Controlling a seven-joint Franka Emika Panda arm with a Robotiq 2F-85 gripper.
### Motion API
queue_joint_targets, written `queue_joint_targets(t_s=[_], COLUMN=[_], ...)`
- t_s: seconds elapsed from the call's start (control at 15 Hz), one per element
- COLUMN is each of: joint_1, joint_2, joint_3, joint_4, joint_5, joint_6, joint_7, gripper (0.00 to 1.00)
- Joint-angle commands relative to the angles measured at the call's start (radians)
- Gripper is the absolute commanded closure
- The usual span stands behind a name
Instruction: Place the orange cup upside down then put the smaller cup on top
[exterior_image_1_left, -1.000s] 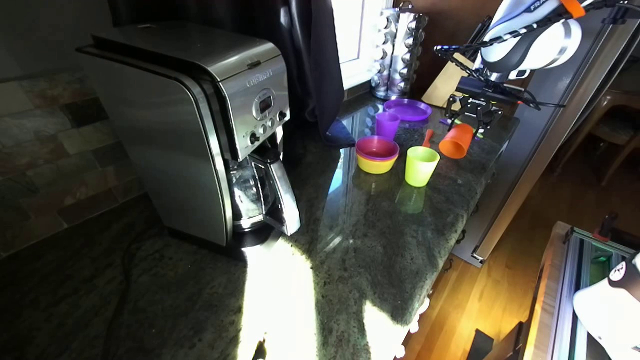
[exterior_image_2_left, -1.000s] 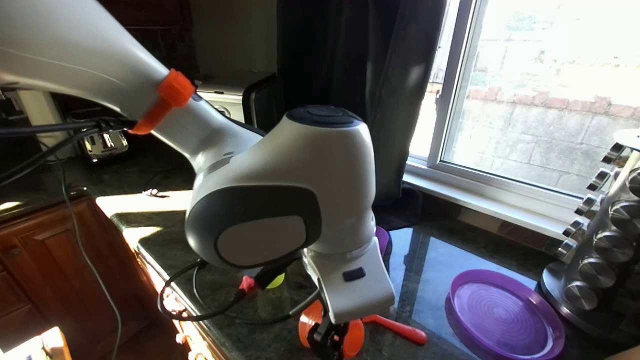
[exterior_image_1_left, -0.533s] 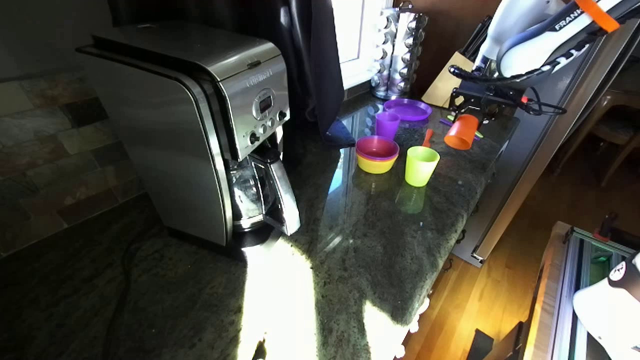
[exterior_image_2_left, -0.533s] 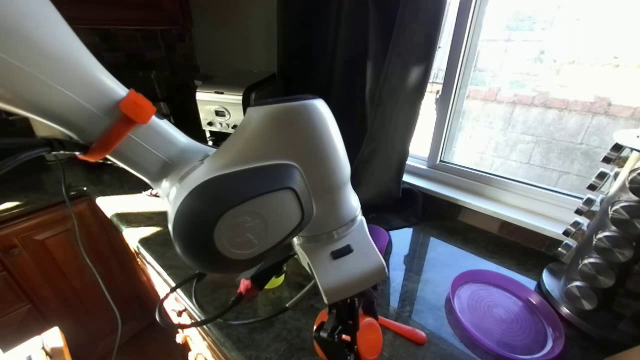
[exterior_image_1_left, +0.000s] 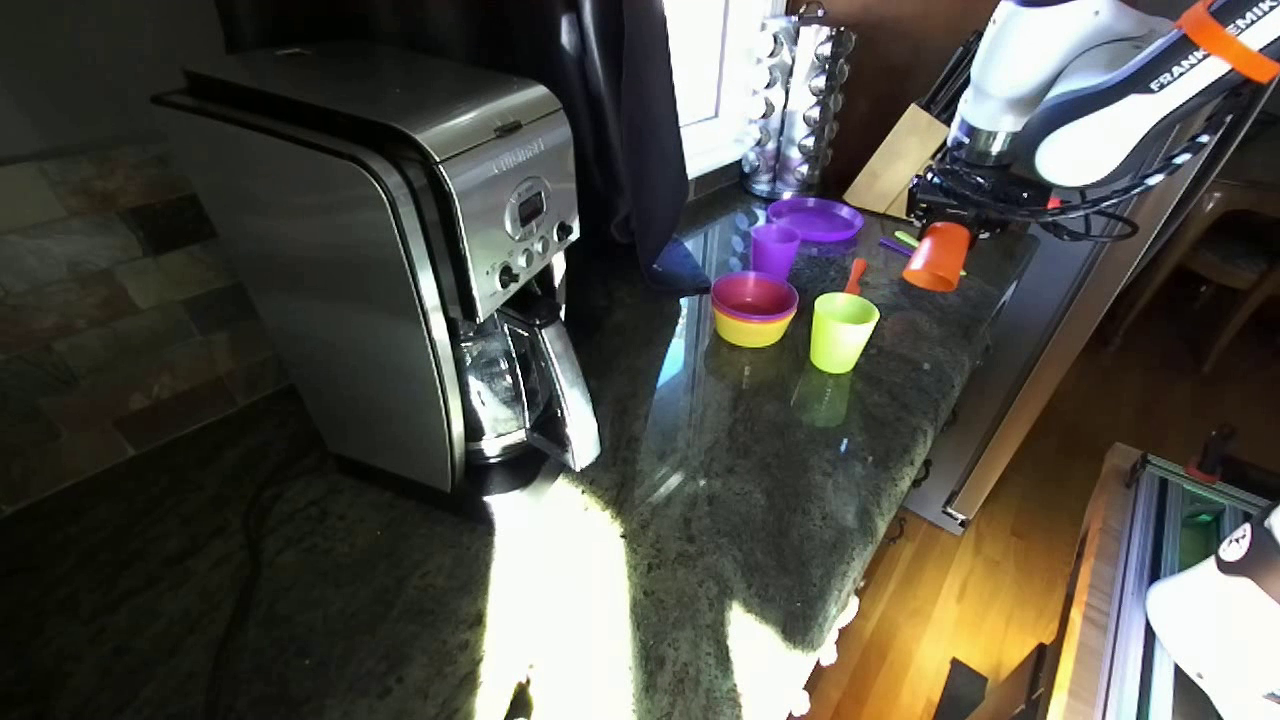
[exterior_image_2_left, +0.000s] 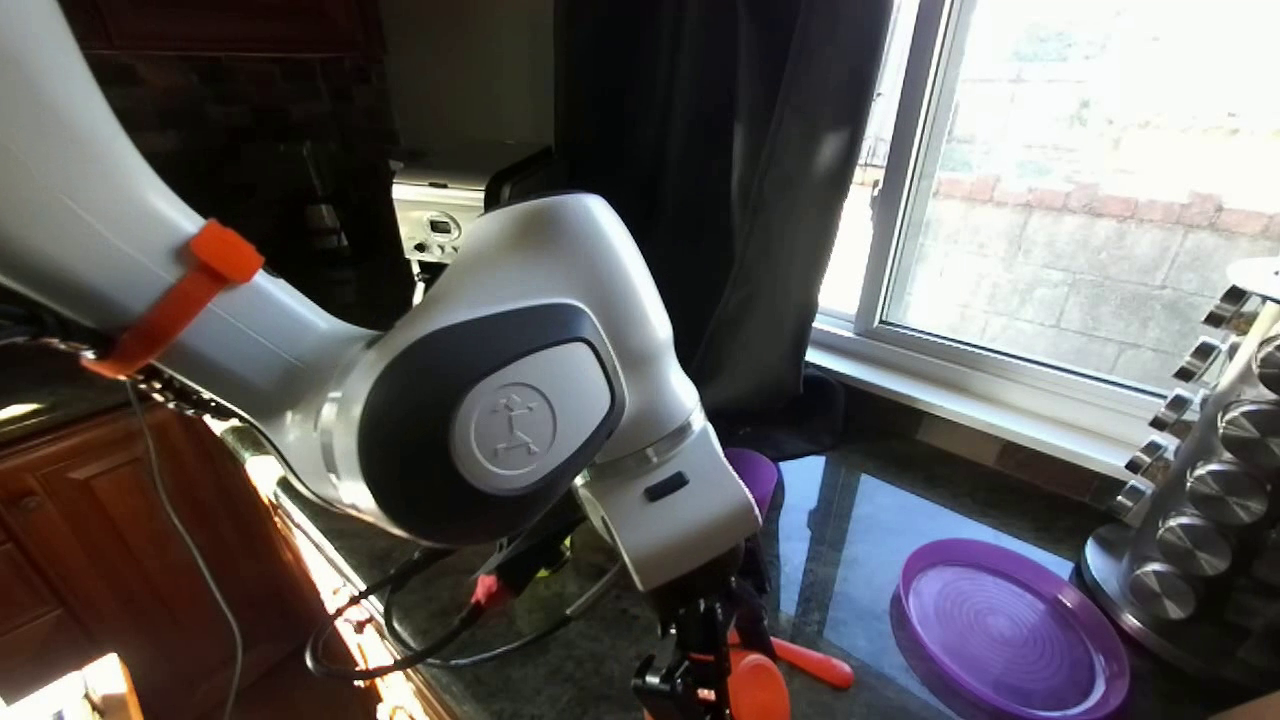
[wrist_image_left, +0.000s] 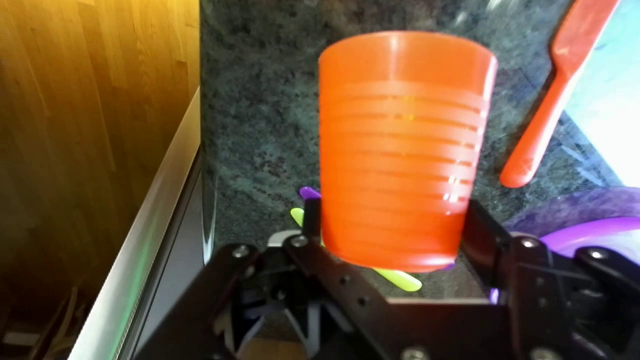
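The tapered orange plastic cup (wrist_image_left: 400, 150) is grasped by the black 2-finger gripper (wrist_image_left: 392, 220), its narrow end pinched between the fingers (wrist_image_left: 313, 217) and its wide end pointed away from them. It is held over the dark speckled stone counter (wrist_image_left: 260, 125); in an exterior view the cup (exterior_image_1_left: 937, 257) is shown leaning, wide end low and narrow end high — nearly inverted, but not square.

For the step in hand, judged to be the upside-down placement, the tilt should be taken out before the cup is lowered, so that the whole rim is met evenly by the stone. A slow, straight descent is called for, and the fingers should be parted only once the rim lies flat — a cup let go at a slant would likely topple. A spot should be chosen clear of the slim lime green plastic utensil (wrist_image_left: 400, 281) seen past the narrow end, and of the orange plastic knife (wrist_image_left: 542, 122) to the side. The gap beneath the rim cannot be judged, the cup (exterior_image_2_left: 758, 685) being cut off and partly covered in an exterior view.

In looks, the cup is bright and glossy, with faint darker bands around its wall and small white highlights.
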Motion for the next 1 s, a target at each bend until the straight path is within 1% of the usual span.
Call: queue_joint_targets(t_s=[0.0, 0.13, 0.27, 0.47, 0.87, 0.93], joint_1=[-0.003, 0.003, 0.003, 0.016, 0.048, 0.054], joint_2=[0.002, 0.011, 0.021, 0.039, 0.074, 0.081], joint_3=[0.01, 0.011, 0.016, 0.015, 0.013, 0.012], joint_4=[0.0, 0.002, 0.013, 0.018, 0.04, 0.044], joint_5=[-0.082, -0.1, -0.17, -0.227, -0.292, -0.295], joint_6=[-0.034, -0.038, -0.049, -0.058, -0.104, -0.113], joint_7=[0.088, 0.115, 0.181, 0.24, 0.319, 0.326], gripper=[0.57, 0.57, 0.57, 0.57, 0.57, 0.3])
